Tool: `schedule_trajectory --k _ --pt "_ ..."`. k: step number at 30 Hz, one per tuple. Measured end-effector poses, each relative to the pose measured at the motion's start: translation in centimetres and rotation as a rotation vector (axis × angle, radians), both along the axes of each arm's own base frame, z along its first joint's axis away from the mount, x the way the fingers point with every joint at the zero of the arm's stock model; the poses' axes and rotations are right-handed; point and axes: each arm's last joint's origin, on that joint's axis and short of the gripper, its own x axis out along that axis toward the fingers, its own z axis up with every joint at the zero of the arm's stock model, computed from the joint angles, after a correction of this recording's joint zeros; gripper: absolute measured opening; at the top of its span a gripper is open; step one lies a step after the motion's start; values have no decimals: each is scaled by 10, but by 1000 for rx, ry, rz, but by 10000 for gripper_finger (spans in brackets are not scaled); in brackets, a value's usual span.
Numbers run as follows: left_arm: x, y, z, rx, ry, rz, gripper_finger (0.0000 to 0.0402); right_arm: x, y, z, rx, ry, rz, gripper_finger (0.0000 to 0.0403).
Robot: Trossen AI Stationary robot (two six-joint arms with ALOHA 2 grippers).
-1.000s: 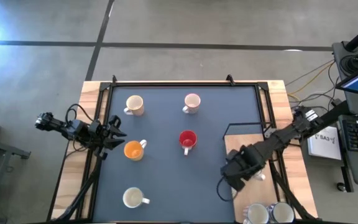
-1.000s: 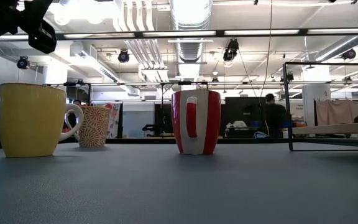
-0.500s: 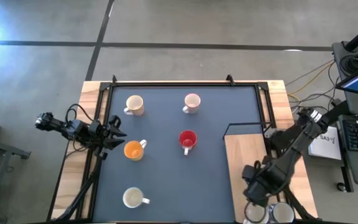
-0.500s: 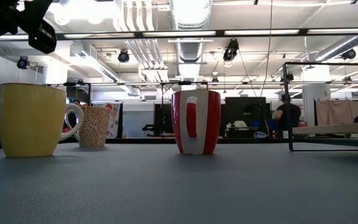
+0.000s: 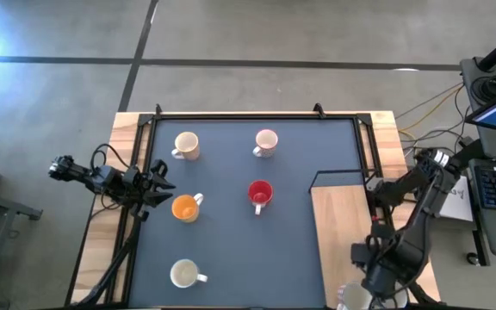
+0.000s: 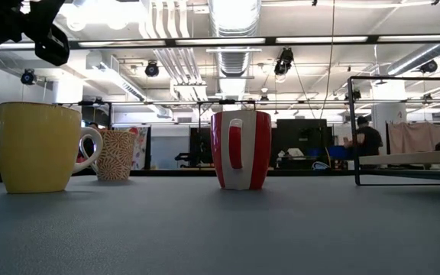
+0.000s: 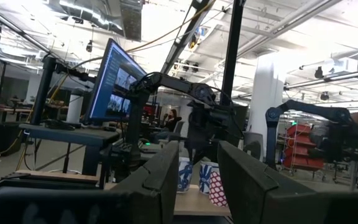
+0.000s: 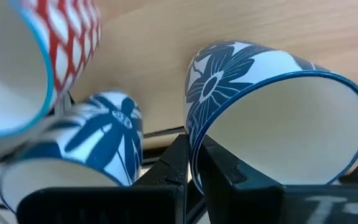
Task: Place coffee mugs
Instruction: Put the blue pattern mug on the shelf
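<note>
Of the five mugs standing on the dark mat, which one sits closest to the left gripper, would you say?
The orange mug, just beside the left gripper; the other four stand farther off.

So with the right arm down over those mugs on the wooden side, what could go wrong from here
1. The right tool straddles the rim of the blue flower mug, but two more patterned mugs crowd close beside it. Lifting could knock or drag a neighbour.
2. A hold on the thin rim alone may let the mug tilt or slip.
3. Five mugs already stand on the dark mat, including the red mug near the centre, so carrying across could clip one.

The left tool waits beside the orange mug.
</note>
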Motion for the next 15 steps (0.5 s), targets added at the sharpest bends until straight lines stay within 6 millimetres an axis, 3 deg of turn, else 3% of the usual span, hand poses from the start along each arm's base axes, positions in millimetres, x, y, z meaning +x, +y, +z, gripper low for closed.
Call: schedule_trajectory --k 15 --pt "0 0 0 0 0 0 95 -18 14 -1 125 -53 509 18"
